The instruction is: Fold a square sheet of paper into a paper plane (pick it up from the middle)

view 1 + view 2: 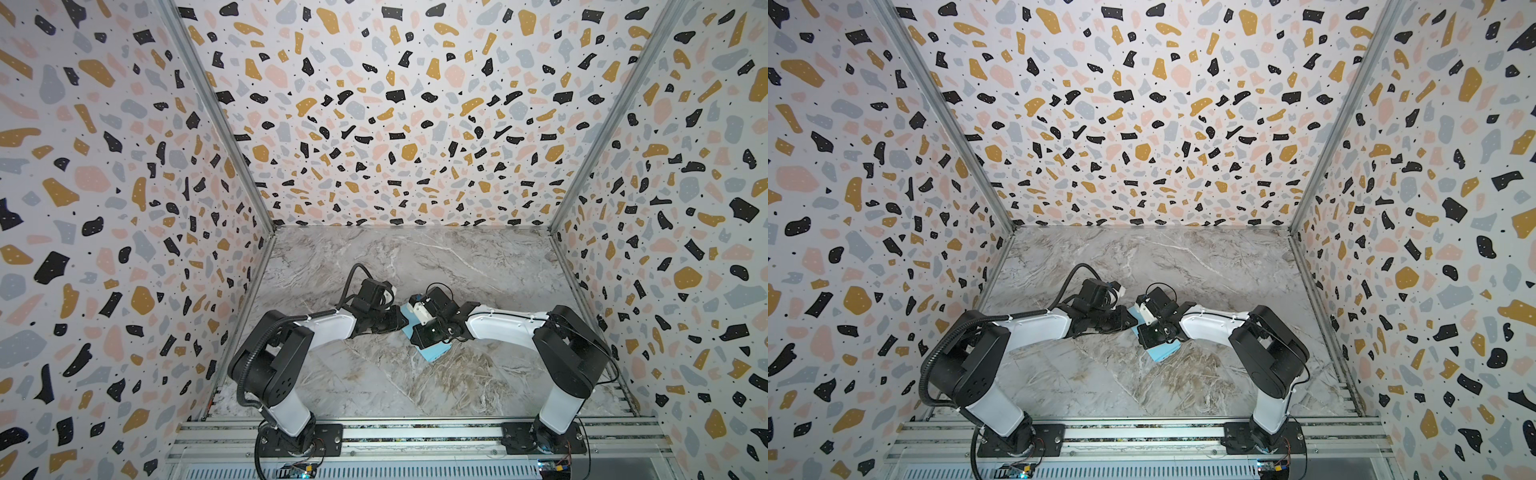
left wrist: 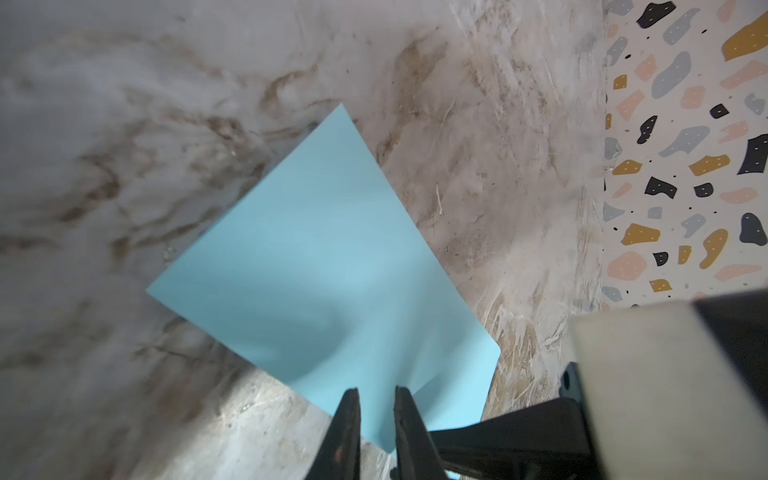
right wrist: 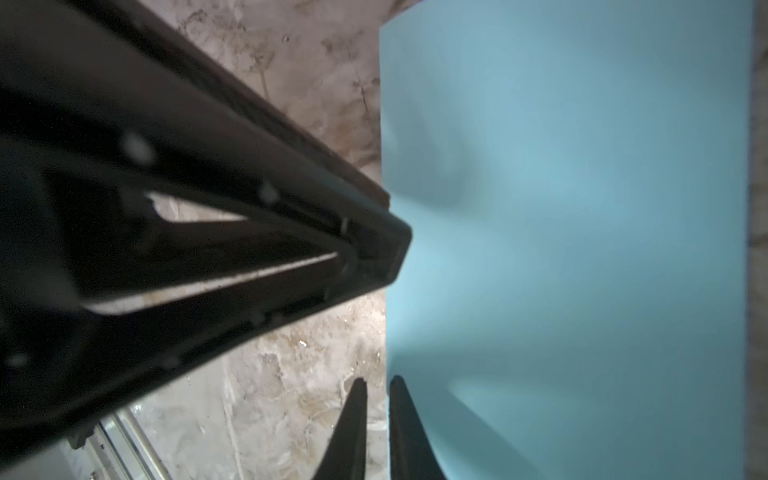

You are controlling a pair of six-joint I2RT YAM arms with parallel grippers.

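Observation:
The square sheet of paper (image 1: 434, 353) (image 1: 1163, 353) is light blue and lies mid-table, mostly hidden under the two wrists in both top views. In the left wrist view the sheet (image 2: 324, 249) lies flat and my left gripper (image 2: 377, 395) (image 1: 404, 321) is above its near edge, jaws almost together. The right wrist view shows the sheet (image 3: 582, 208) folded in half, with my right gripper (image 3: 379, 382) (image 1: 416, 338) closed narrowly astride another edge, one finger over the table and one over the paper. The paper plane is not in view.
The marbled table (image 1: 415, 266) is boxed in by terrazzo-patterned walls (image 1: 395, 124) at the back and on both sides. Both arm bases stand on an aluminium rail (image 1: 415, 436) along the front edge. The two grippers are close together; the left gripper (image 3: 395, 249) fills much of the right wrist view.

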